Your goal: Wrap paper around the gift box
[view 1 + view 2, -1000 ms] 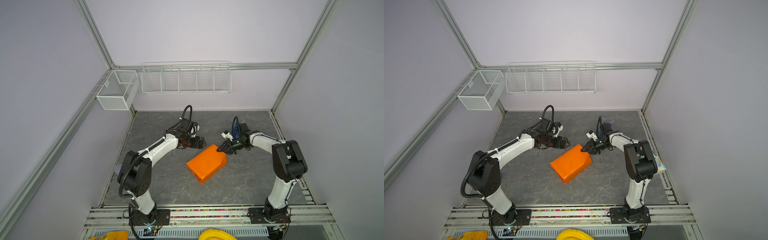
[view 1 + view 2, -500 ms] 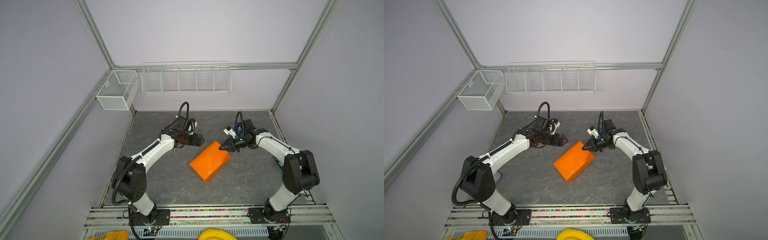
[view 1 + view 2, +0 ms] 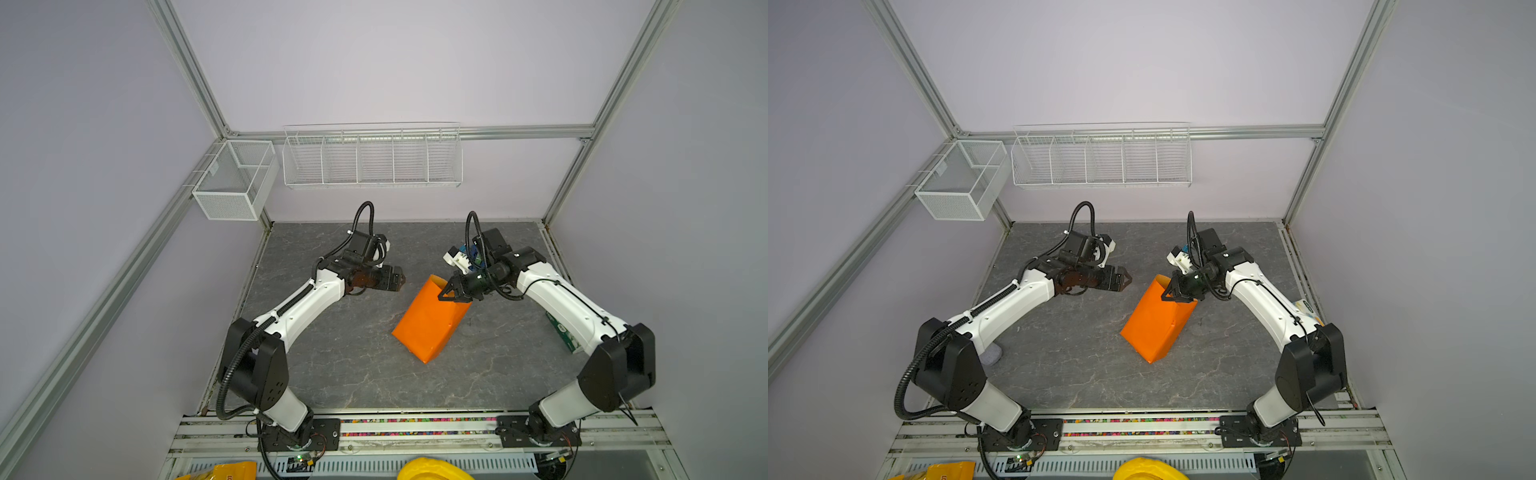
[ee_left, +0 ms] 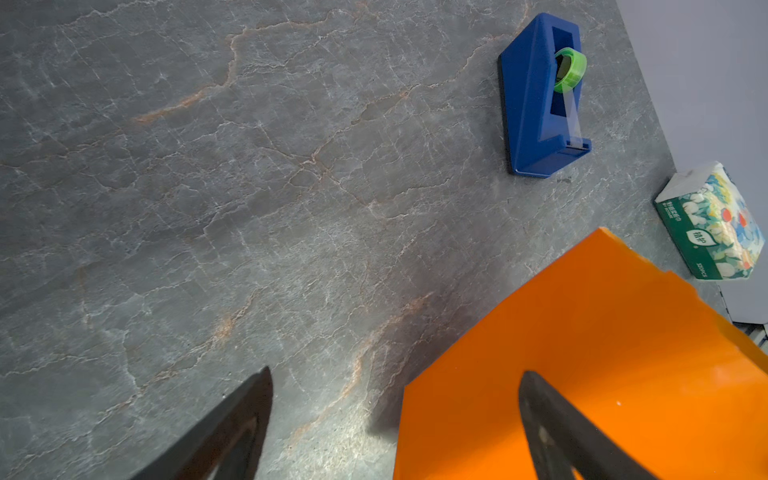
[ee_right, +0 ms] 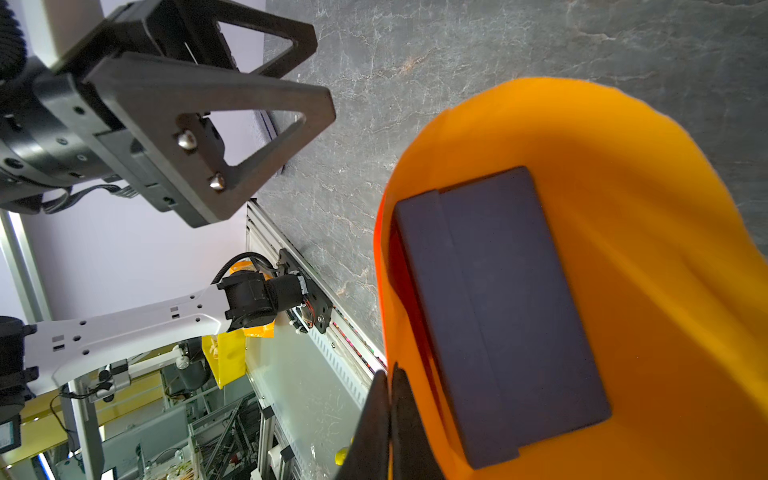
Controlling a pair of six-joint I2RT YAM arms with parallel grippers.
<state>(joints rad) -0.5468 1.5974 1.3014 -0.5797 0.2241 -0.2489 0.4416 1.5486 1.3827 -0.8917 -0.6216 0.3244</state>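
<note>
Orange paper [image 3: 428, 324], apparently mid-fold around the gift box [image 5: 498, 311], is clenched by its raised edge in the right pincer [image 3: 444, 295]. A steadying press is needed next from the released left pincer [image 3: 400, 280].

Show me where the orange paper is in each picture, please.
Top view: orange paper, mid-table, propped up at a tilt.
Top view: same spot, mid-table.
Left wrist: the paper close up, one finger of the left hand in front of it.
Right wrist: close up, curled around the slate-blue gift box.
Shared landmark: the open left hand, beside the paper in all four.
</note>
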